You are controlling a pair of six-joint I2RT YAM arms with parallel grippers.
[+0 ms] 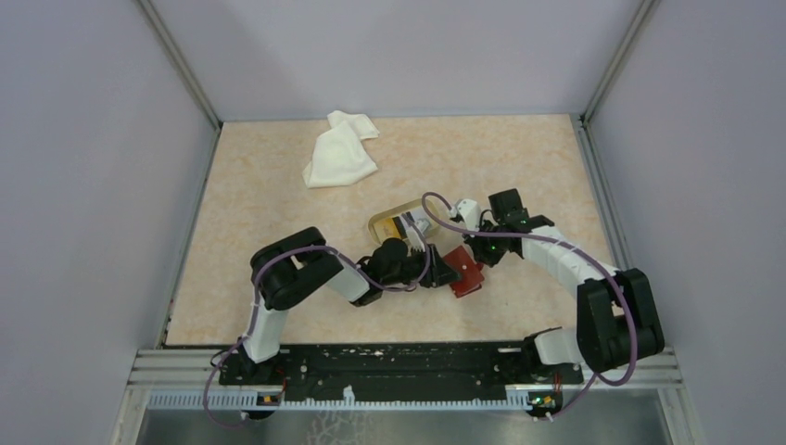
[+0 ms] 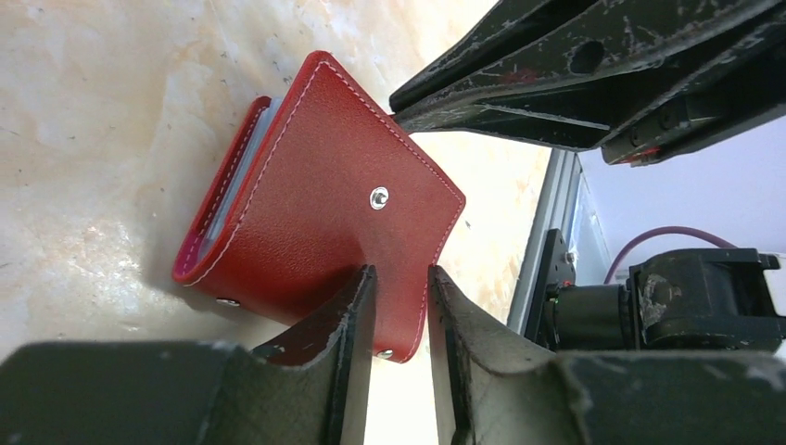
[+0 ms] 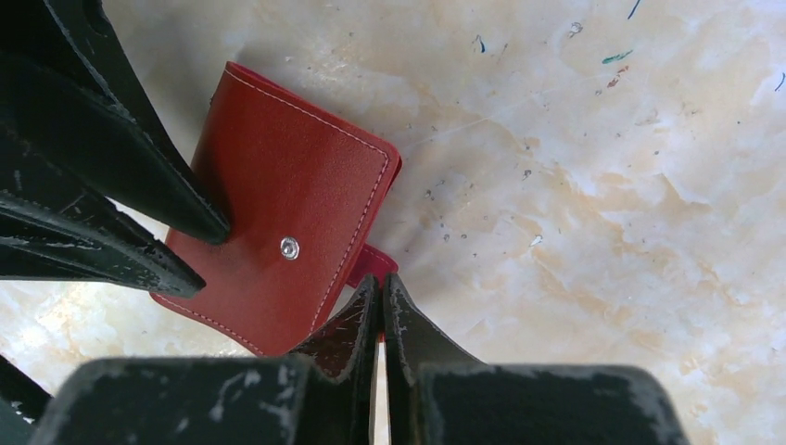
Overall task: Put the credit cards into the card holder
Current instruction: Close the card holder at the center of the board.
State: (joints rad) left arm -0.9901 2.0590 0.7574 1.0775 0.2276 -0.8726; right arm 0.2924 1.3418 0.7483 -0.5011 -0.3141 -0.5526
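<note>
Lying on the table (image 1: 278, 204) between the two arms, the red card holder (image 1: 463, 271) sits just in front of a tan dish (image 1: 382, 222), toward the right of the middle. It is folded but not flat. In the left wrist view the cover with the snap (image 2: 378, 196) stands up off the surface, and the pale edges of the inner pockets show along the folded side.

The left gripper (image 2: 400, 271) comes in from the left. Its fingers (image 2: 357, 315) are set narrow, one on each side of the lower edge of the cover, and the red leather runs down between them. The right gripper (image 3: 380, 278) comes from the other side with its fingers (image 3: 412, 324) almost touching. A small red tab at the edge of the holder leads into the thin gap, so it appears to be pinching that tab, though the contact itself is hidden behind the fingertips. From the left wrist camera the right fingers reach down to the upper edge of the cover.

The credit cards (image 1: 414, 222) lie in the dish, one yellowish and others pale and dark. They are apart from the holder and from both grippers.

A white cloth (image 1: 340, 150) lies crumpled near the far edge of the table, well apart from everything else.
</note>
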